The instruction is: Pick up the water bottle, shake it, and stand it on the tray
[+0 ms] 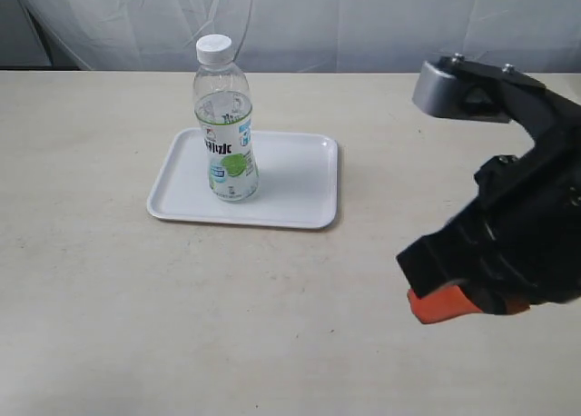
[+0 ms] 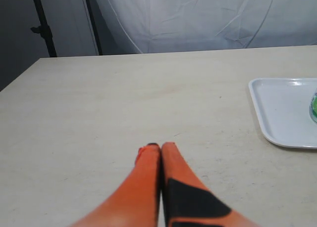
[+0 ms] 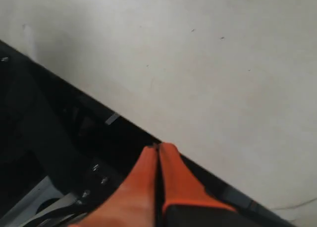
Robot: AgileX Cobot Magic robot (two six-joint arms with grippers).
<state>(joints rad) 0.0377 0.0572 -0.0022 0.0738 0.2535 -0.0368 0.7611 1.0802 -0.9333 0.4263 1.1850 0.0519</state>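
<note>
The water bottle (image 1: 224,125) stands upright on the left half of the white tray (image 1: 300,184), white cap on top, lime label facing the camera. In the left wrist view only a green sliver of the bottle (image 2: 314,104) shows at the frame edge, over the tray (image 2: 282,105). My left gripper (image 2: 158,146) is shut and empty above the bare table, apart from the tray; it is out of the exterior view. My right gripper (image 3: 158,146) is shut and empty over the table's edge, and its orange fingertips (image 1: 436,305) show low at the right, well clear of the tray.
The beige table (image 1: 109,298) stretches all around the tray. A white curtain (image 1: 363,16) hangs behind its far edge. A dark stand pole (image 2: 42,24) rises beyond the table in the left wrist view. Black robot-base hardware (image 3: 44,152) lies below the table edge.
</note>
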